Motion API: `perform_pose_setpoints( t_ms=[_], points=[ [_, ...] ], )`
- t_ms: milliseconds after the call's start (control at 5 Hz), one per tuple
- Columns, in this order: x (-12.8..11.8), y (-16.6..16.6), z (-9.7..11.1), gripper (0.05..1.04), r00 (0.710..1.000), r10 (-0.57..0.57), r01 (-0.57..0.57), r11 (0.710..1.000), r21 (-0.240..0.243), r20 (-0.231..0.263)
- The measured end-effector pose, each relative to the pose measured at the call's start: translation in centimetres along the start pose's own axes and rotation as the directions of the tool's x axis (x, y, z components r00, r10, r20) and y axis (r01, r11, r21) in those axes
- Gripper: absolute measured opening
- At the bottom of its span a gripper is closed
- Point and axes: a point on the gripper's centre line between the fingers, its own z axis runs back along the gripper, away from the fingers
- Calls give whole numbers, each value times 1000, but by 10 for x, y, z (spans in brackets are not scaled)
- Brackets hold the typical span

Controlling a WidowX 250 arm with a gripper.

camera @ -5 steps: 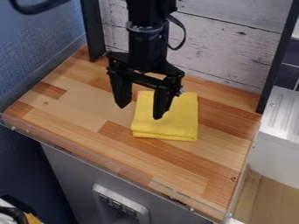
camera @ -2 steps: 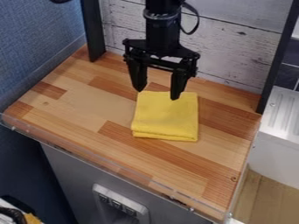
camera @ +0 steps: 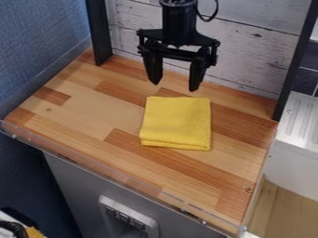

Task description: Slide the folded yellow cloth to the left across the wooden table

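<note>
Camera view: the tool (camera: 175, 87) hangs, jaws apart, near a folded yellow cloth (camera: 177, 122).

The folded cloth (camera: 176, 122) looks soft, matt and slightly fuzzy. The countertop (camera: 118, 130) is smooth wood with a faint sheen, the back panel (camera: 248, 51) rough, weathered painted wood. The blue wall (camera: 40, 42) appears matt and textured; the gripper (camera: 173, 85) looks like dark plastic.

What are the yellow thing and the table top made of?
The yellow cloth looks like soft, fuzzy fabric, because its folds are thick and rounded. The table top seems to be smooth wood: you see grainy strips, light and dark.
</note>
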Motion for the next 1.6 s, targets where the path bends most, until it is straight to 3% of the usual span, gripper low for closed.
perform_pose_setpoints(
  t_ms=[400, 600, 800, 1200, 1600],
  points=[
    [7, -1, -16, 355, 1000, 24, -24, 1000, 4, -1],
    [6, 0, -28, 155, 999, 34, -34, 999, 7, -5],
    [5, 0, -43, 69, 999, 44, -44, 999, 10, -14],
    [6, -8, -73, 63, 999, 26, -25, 1000, 16, -33],
    [9, -9, -85, 63, 1000, 20, -19, 1000, 14, -24]
  ],
)
